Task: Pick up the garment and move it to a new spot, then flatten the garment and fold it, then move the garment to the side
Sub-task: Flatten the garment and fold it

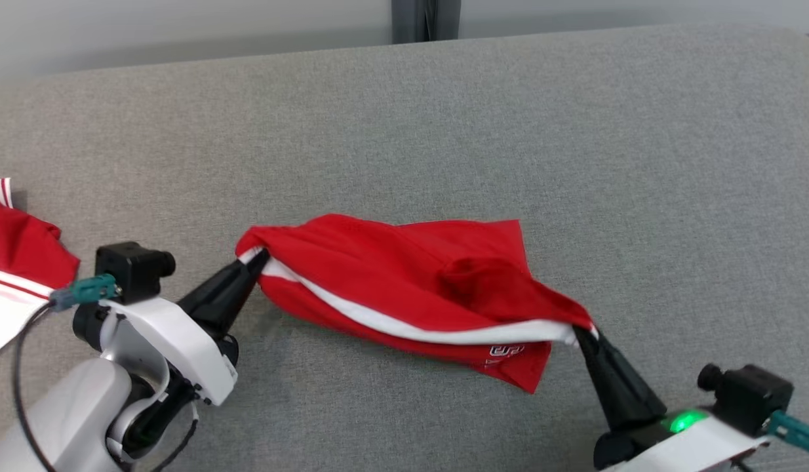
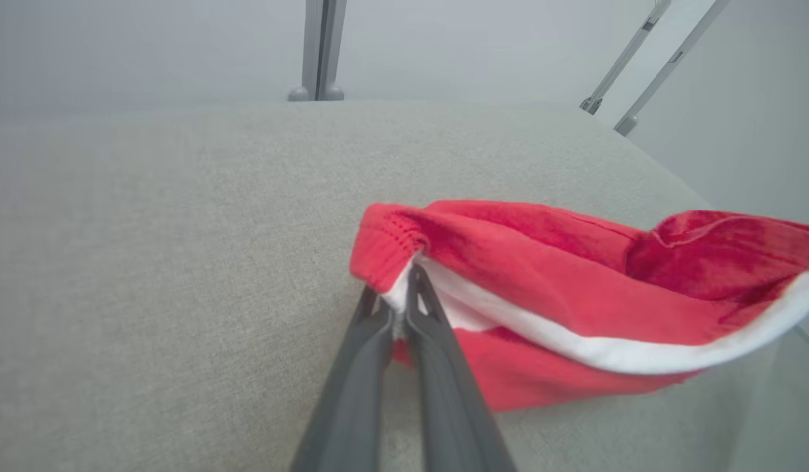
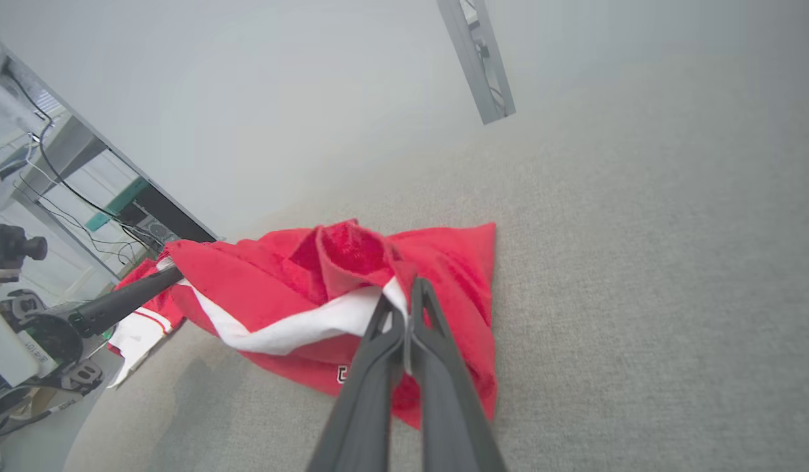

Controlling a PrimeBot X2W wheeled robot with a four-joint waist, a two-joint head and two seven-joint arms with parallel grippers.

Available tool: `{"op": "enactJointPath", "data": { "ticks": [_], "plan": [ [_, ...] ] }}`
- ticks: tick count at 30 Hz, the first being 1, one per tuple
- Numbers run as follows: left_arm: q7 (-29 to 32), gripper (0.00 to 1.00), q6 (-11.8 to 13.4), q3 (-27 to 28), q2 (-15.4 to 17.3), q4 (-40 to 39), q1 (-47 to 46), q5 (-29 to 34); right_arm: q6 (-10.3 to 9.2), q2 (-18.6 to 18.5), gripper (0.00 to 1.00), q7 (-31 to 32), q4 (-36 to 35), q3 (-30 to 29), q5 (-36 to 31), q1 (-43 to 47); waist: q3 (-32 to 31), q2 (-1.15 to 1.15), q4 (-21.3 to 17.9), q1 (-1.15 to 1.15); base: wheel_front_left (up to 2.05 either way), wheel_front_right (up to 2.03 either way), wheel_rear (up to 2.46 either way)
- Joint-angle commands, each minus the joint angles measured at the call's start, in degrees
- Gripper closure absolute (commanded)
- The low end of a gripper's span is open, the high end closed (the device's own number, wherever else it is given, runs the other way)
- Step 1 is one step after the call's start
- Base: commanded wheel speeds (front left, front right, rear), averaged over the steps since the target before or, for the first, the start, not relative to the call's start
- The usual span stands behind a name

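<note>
Grey fabric-covered worktop point(image 1: 640, 131). The red garment point(image 1: 391, 262) lies near its middle, slung between two tools and sagging onto the surface. It reads as light, limp cloth, likely to bunch rather than keep its shape. A second red-and-white garment point(image 1: 11, 262) lies at the left edge. The white hem band point(image 1: 404, 328) looks the firmest edge to hold. The left tool point(image 1: 254, 261) pinches the band's left end and the right tool point(image 1: 583, 334) its right end, fingers pressed together.

A desk point(image 1: 575, 131) covered in grey woven cloth, rounded at its 1 o'clock corner, carries a red garment point(image 1: 391, 275) with a white band, bunched near the middle and partly resting on it. At 9 o'clock, by the edge, lies a second red-and-white cloth point(image 1: 11, 262).
</note>
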Motion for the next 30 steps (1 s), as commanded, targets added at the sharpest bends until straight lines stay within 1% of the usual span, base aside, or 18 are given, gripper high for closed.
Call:
{"op": "enactJointPath", "data": {
  "ticks": [1, 5, 6, 10, 13, 14, 16, 21, 25, 30],
  "plan": [
    [-0.6, 1.00, 0.4, 0.8, 0.5, -1.3, 0.0, 0.2, 0.04, -0.7, 1.00, 0.0, -0.8, -0.3, 0.3, -1.2, -0.5, 0.00, 0.2, 0.00, 0.00, 0.00, 0.00],
    [-0.8, 1.00, 2.4, 2.9, 3.0, -7.4, -1.6, 1.0, 0.04, -2.1, 1.00, -0.8, -3.4, -1.3, 1.3, -6.6, -1.6, 0.00, 0.3, 0.00, 0.00, 0.00, 0.00],
    [-0.6, 1.00, 2.7, 3.4, 3.6, -8.5, -2.3, 1.4, 0.04, -2.5, 1.00, -1.1, -3.5, -1.5, 1.3, -8.6, -1.9, 0.00, 0.3, 0.00, 0.00, 0.00, 0.00],
    [1.1, 1.00, 3.7, 5.2, 4.6, -11.9, -5.8, 1.1, 0.04, -4.0, 1.00, -2.8, -2.2, -2.7, 0.0, -17.6, -3.5, 0.00, 0.3, 0.00, 0.00, 0.00, 0.00],
    [2.6, 1.00, 3.4, 6.1, 4.6, -12.6, -10.1, 1.1, 0.04, -4.9, 1.00, -4.7, -0.4, -3.4, -0.6, -24.7, -4.6, 0.00, 0.5, 0.00, 0.00, 0.00, 0.00],
    [3.1, 1.00, 3.1, 6.1, 4.3, -12.6, -11.3, 1.0, 0.04, -5.7, 1.00, -5.4, 0.4, -3.9, -1.6, -27.0, -5.1, 0.00, 0.5, 0.00, 0.00, 0.00, 0.00],
    [4.1, 1.00, 2.7, 6.0, 4.0, -12.3, -14.1, 1.6, 0.05, -5.9, 1.00, -6.5, 1.9, -3.9, -1.5, -31.1, -5.8, 0.00, 0.5, 0.00, 0.00, 0.00, 0.00],
    [5.9, 1.00, 2.3, 6.2, 2.9, -10.6, -19.9, 1.7, 0.04, -8.1, 1.00, -8.5, 5.3, -4.5, -3.2, -40.2, -7.3, 0.00, 0.5, 0.00, 0.00, 0.00, 0.00],
    [7.4, 1.00, 2.0, 5.7, 2.1, -9.3, -22.6, 1.7, 0.04, -8.6, 1.00, -8.7, 7.3, -4.4, -2.9, -43.8, -7.9, 0.00, 0.6, 0.00, 0.00, 0.00, 0.00],
    [9.1, 1.00, 1.9, 5.1, 1.7, -7.9, -23.8, 1.0, 0.04, -8.8, 1.00, -8.7, 8.8, -4.1, -2.4, -45.2, -7.4, 0.00, 0.5, 0.00, 0.00, 0.00, 0.00]
  ]
}}
